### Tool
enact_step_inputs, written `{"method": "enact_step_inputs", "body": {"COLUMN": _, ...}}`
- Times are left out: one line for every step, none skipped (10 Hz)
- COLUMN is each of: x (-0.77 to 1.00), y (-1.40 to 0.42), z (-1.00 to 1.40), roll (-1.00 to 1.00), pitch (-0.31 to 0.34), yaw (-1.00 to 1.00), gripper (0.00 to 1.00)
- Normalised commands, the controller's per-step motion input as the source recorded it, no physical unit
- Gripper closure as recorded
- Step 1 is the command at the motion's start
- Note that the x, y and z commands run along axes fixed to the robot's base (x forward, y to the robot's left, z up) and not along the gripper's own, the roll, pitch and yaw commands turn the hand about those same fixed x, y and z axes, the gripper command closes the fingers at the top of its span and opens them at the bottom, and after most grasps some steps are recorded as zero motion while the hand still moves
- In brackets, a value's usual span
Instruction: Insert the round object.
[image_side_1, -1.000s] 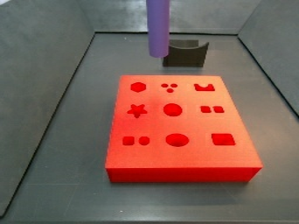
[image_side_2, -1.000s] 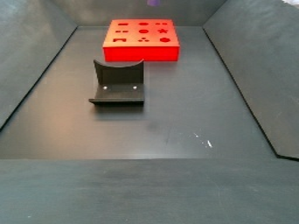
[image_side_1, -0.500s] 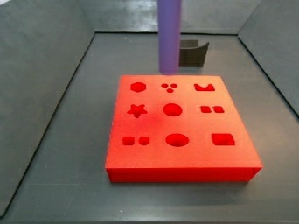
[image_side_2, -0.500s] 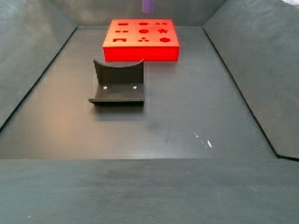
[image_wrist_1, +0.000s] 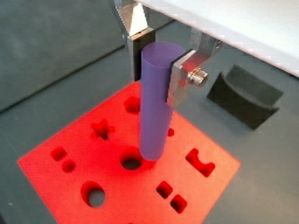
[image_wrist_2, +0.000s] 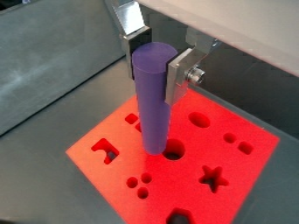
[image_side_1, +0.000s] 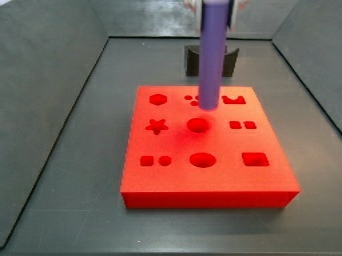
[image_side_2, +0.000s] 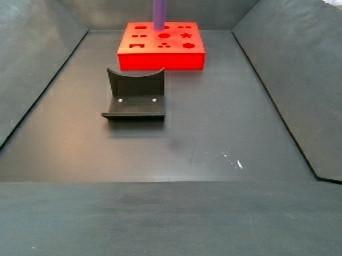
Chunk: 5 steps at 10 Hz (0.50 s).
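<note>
My gripper (image_wrist_1: 158, 63) is shut on the top of the round object (image_wrist_1: 152, 109), a long matte purple cylinder hanging upright; both wrist views show it, also here (image_wrist_2: 153, 101). The flat silver fingers (image_wrist_2: 177, 77) clamp its upper end. The red block (image_side_1: 207, 170) with several shaped holes lies under it. In a side view the cylinder (image_side_1: 210, 55) hangs over the block's far half, its lower end just above and behind the central round hole (image_side_1: 198, 125). The gripper itself is almost entirely above the frame there. The far side view shows only the cylinder's lower end (image_side_2: 160, 12) over the block (image_side_2: 163, 47).
The dark L-shaped fixture (image_side_2: 135, 95) stands on the dark floor apart from the block; it also shows behind the cylinder (image_side_1: 230, 62) and in a wrist view (image_wrist_1: 247, 94). Grey walls enclose the floor on several sides.
The gripper has carried the cylinder from behind the block's far edge to over the block and lowered it towards the central round hole. The block and fixture have not moved.
</note>
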Motion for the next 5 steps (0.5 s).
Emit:
{"method": "enact_step_inputs", "body": {"x": 0.00, "y": -0.57, "z": -0.25, "roll": 0.18, "pitch": 0.027, "yaw": -0.12, "gripper": 1.00}}
{"method": "enact_step_inputs", "body": {"x": -0.20, "y": -0.44, "z": -0.11, "roll": 0.17, "pitch": 0.043, "yaw": -0.21, "gripper": 1.00}}
{"method": "enact_step_inputs", "body": {"x": -0.37, "y": -0.20, "z": -0.13, "roll": 0.20, "pitch": 0.070, "yaw": -0.27, "gripper": 1.00}}
{"method": "enact_step_inputs", "body": {"x": -0.39, "y": -0.03, "z": -0.15, "roll": 0.17, "pitch": 0.064, "yaw": -0.26, "gripper": 1.00}}
{"method": "enact_step_inputs", "body": {"x": -0.44, "y": 0.00, "z": -0.07, "roll": 0.12, "pitch": 0.076, "yaw": -0.27, "gripper": 1.00}}
